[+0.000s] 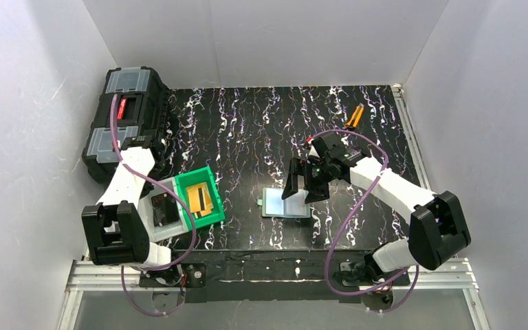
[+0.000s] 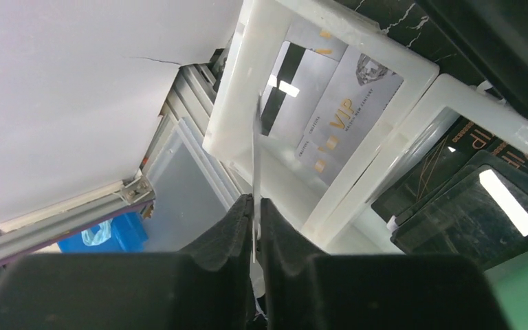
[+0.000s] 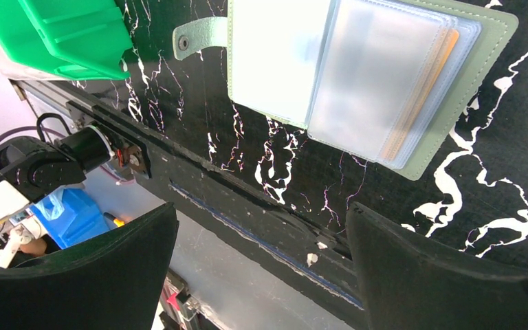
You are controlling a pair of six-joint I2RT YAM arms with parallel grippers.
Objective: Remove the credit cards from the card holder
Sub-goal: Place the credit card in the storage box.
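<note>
Leftmost, a black toolbox with clear lid compartments sits at the table's far left corner. Just in front of it the left arm folds back on itself, its wrist tipped down over a pair of white-clear bins. The left gripper is pinched fully closed on a thin card, seen edge-on as a pale sliver rising from between the dark, matte pads. Beneath it one bin holds a silver card printed "VIP"; the neighbouring bin holds glossy black cards.

Beside these stands a bright green bin of moulded plastic, with gold-orange credit cards lying flat inside.

Near the table's middle the card holder lies open and flat on the black, white-veined tabletop. Its cover is a soft grey-green with stitched edges and a small snap strap; inside, a stack of frosted clear sleeves fans out, with an orange card showing through them.

Over its right-hand edge hangs the right gripper, the arm stretched in from the right with elbow bent, fingers spread wide and holding nothing.

At the far right lies an orange-handled tool.
</note>
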